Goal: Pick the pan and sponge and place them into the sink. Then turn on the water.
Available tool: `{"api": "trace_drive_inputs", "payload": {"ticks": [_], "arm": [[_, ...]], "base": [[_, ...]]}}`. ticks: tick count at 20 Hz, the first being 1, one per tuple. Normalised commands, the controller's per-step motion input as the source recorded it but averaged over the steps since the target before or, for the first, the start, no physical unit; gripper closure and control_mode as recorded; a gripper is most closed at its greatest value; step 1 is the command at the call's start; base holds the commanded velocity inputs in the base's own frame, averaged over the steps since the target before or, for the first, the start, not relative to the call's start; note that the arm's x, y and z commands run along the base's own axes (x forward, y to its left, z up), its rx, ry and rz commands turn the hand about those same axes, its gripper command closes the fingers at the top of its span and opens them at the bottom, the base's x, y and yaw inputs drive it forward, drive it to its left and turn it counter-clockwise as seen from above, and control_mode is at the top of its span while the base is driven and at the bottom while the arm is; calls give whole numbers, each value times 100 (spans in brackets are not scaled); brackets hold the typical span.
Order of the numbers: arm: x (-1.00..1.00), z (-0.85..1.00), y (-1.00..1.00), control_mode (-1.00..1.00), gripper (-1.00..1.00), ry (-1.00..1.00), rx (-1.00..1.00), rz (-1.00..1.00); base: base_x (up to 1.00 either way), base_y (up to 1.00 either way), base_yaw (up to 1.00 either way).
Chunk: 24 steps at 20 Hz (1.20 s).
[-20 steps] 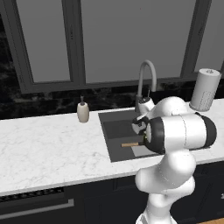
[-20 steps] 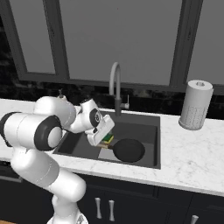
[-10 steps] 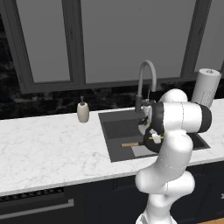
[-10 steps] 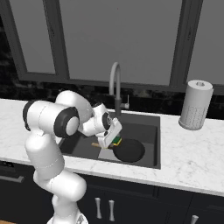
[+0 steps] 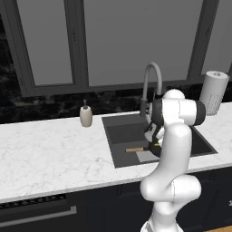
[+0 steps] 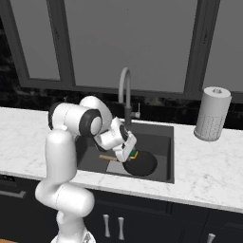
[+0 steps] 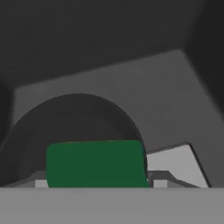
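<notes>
The black pan [image 6: 141,164] lies on the floor of the dark grey sink [image 6: 162,136], its wooden handle [image 5: 134,149] pointing left. My gripper [image 6: 128,153] reaches down into the basin and is shut on the green and yellow sponge [image 6: 134,154], just above the pan's left rim. In the hand view the green sponge [image 7: 96,164] sits between my fingertips, with the pan [image 7: 74,116] right beneath it and the sink's lighter patch [image 7: 177,162] beside it. The gooseneck faucet [image 6: 124,92] stands behind the basin; no water runs from it.
A beige soap dispenser [image 5: 85,116] stands on the white marble counter [image 5: 50,154] left of the sink. A paper towel roll [image 6: 212,114] stands on the counter to the right. Dark windows rise behind the faucet.
The arm has swung its elbow in and carried the sponge a little right and lower, from above the pan's handle to the pan's rim. The pan has not moved.
</notes>
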Motion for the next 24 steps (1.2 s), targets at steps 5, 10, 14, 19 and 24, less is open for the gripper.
{"api": "trace_drive_inputs", "payload": {"ticks": [5, 10, 14, 19, 24], "arm": [[46, -73, 0, -100, 100, 3, -12, 2], [26, -76, 6, -100, 100, 3, -11, 1], [0, -67, 11, -100, 100, 0, -5, 0], [0, -48, 5, -100, 100, 0, -1, 0], [-4, -27, 1, -100, -100, -6, 0, 0]], "base": [[0, 0, 0], [0, 0, 0], [0, 0, 0], [0, 0, 0], [0, 0, 0]]}}
